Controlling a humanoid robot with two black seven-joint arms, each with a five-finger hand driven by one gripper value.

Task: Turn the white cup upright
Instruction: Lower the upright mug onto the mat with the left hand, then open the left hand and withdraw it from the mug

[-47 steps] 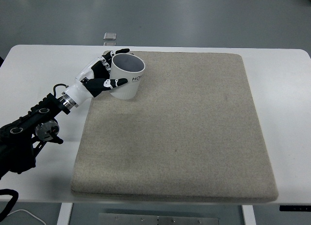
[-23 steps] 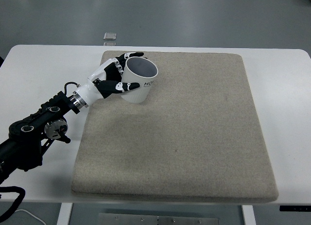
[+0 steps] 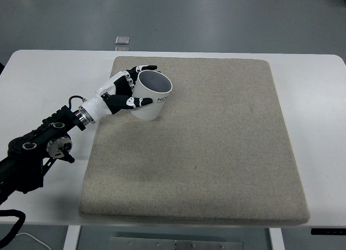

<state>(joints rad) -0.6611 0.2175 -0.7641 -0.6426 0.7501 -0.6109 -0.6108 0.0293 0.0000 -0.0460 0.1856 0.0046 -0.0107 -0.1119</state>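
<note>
Grey floor surrounds a white table [image 3: 48,72] on which a square beige mat [image 3: 211,153] covers most of the top. Near the mat's far left corner, the left hand [image 3: 121,90] of the humanoid robot is wrapped around a white cup [image 3: 150,96], thumb across the near side and fingers [image 3: 141,69] curled round the far side by the rim. The cup's open mouth faces up and slightly away from the wrist, dark lettering showing on its wall (too small to read in full). Whether its base rests on the mat or hangs just above it cannot be told from this angle. The grip around the body rather than the rim appears chosen so the wrist can roll the cup to standing, and the padded mat likely serves to soften the set-down. By this evidence the flip looks nearly complete, with levelling and release remaining. A small grey object [image 3: 122,40] lies on the floor beyond the mat's far left corner. No right arm is visible
</note>
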